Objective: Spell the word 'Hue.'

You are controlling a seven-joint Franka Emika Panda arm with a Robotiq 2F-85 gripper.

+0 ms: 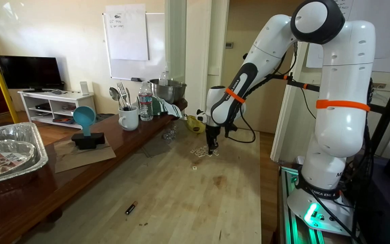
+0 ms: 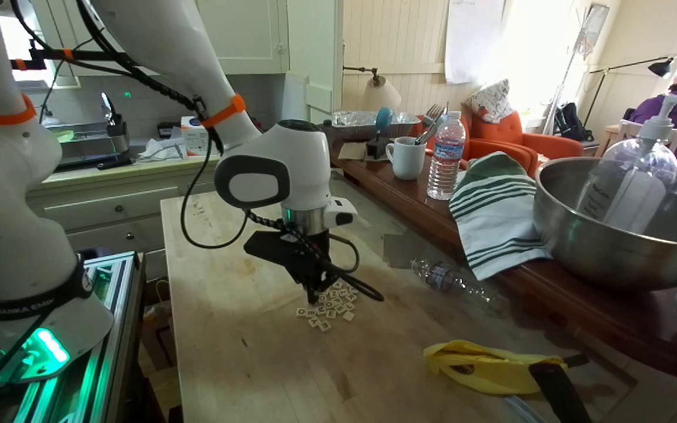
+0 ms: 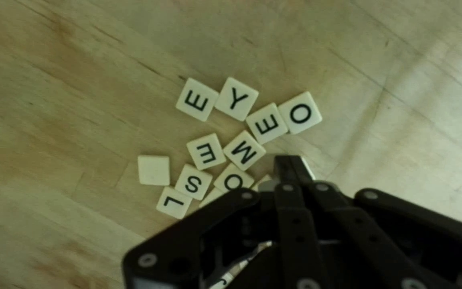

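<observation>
Many letter tiles (image 3: 244,151), close around the claw (image 3: 292,166), lone tile (image 1: 194,167) apart

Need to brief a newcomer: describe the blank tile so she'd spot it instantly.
On the wooden table, find the letter tiles. In the wrist view, the blank tile is leftmost, beside the S tile. Among those fully visible there, it alone shows no letter.

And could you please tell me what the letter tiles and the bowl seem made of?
Letter tiles: probably smooth plastic, judging by even cream colour and crisp edges, though painted wood is possible. Bowl: likely satin-finished steel, given its soft grey reflections.
</observation>
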